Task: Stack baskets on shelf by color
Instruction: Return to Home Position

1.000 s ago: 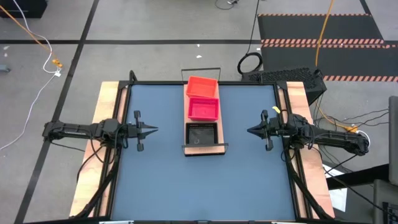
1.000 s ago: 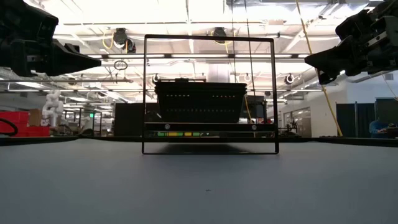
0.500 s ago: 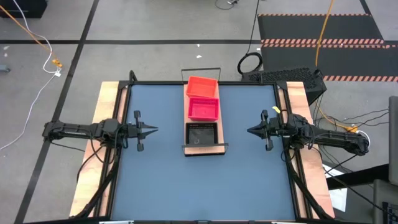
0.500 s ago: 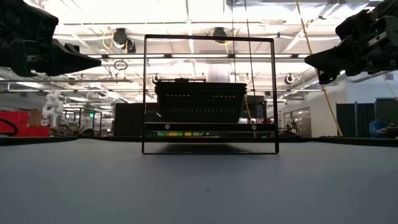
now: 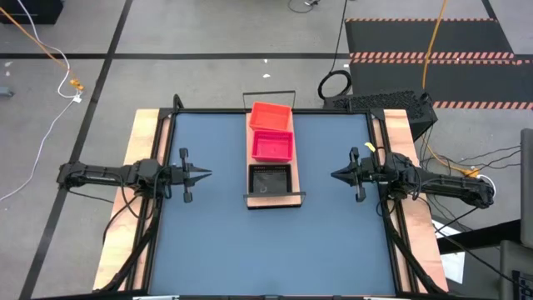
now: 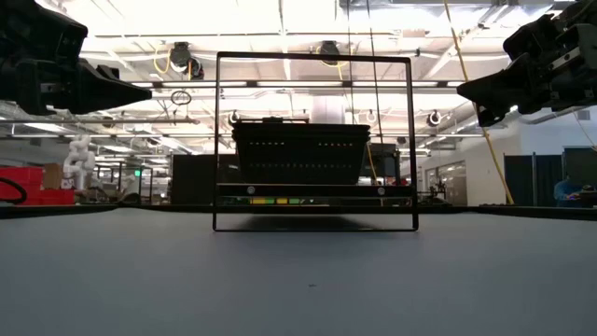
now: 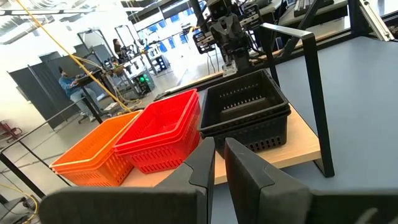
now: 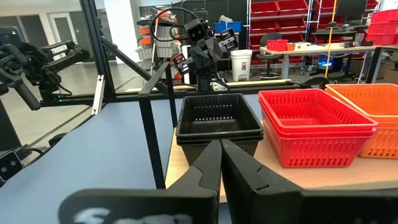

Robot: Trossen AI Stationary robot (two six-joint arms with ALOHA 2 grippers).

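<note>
L gripper (image 5: 207, 174), R gripper (image 5: 334, 175) closed, empty, clear of shelf (image 5: 275, 200). Baskets (image 5: 271, 145) prob light, stiff mesh plastic; grip at rim.

**Q:** What carries the scene?
**A:** A dark blue table (image 5: 216, 242) with light-wood side boards (image 5: 140, 137), standing on a grey floor (image 5: 208, 33).

**Q:** What lies around it?
**A:** A black mat (image 5: 433, 37) with striped edges lies past the far right corner. In the room beyond are a seated person (image 7: 69, 84), a white bucket (image 8: 239, 62) and racks of red storage bins (image 8: 280, 7).
</note>
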